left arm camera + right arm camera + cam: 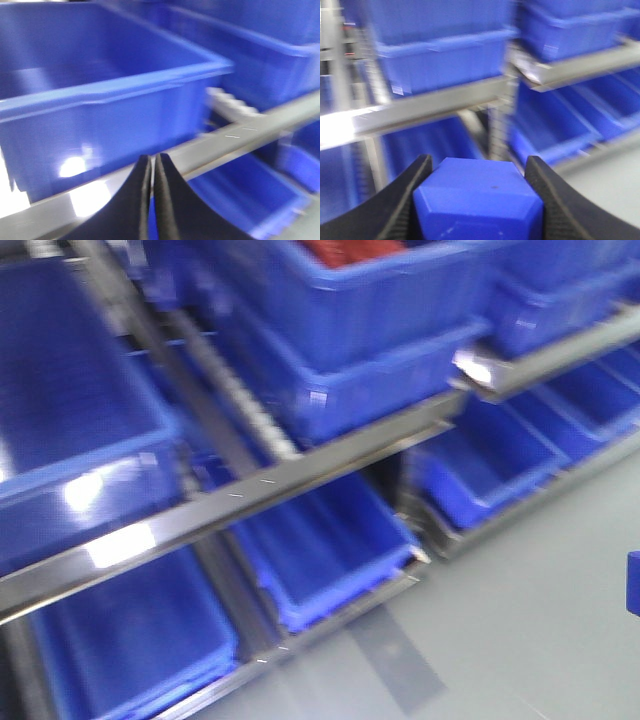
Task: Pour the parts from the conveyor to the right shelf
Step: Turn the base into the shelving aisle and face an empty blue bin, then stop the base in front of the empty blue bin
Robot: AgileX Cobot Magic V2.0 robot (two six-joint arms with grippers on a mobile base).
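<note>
Part [477, 205]: bright-blue, boxy, faceted top, clamped between right gripper [479, 167] pads, filling gap. Just ahead of it, steel rail [435, 105] of right shelf [300, 475] crosses. Blue crate [440, 60] sits above rail, more below. Left gripper [151, 160] pinched closed, nothing between. Second crate [100, 115] and white rollers [230, 102] close ahead. All blurred.

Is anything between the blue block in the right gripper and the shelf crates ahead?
Nothing visible. The block sits clamped in the right gripper, and only open air lies between it and the shelf with its crates. Blur is heavy, though.
</note>
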